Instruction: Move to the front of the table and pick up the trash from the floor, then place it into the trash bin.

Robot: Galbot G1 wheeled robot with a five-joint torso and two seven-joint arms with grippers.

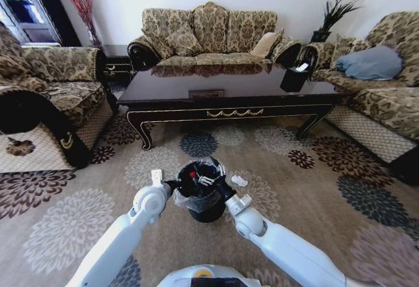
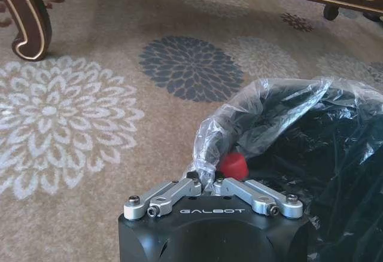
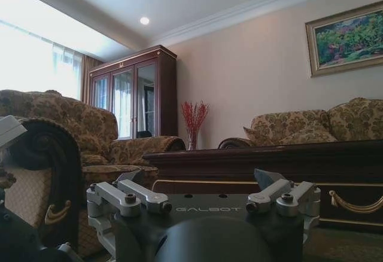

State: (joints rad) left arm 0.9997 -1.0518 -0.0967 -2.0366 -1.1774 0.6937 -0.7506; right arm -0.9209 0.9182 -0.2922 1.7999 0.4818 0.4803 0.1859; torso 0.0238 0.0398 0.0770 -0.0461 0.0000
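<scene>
- I'm seeing the bin point(image 1: 204, 198) sitting on the floor point(image 1: 314, 189) in front of the table point(image 1: 229, 97), between my 2 arms.
- My left gripper point(image 2: 207, 184) is pinching the bin's bag point(image 2: 251, 118) at the rim, fingers together on the plastic.
- My right gripper point(image 1: 208, 179) is hanging over the bin mouth, fingers spread apart.
- 1 white scrap point(image 1: 239, 181) is lying just right of the bin, possibly paper.

The head camera looks down from high over the table point(image 1: 229, 94), carpet point(image 1: 314, 189) and bin point(image 1: 206, 198). The left wrist camera sits close above the bin. The right wrist camera, seemingly low, faces level toward the table.
</scene>
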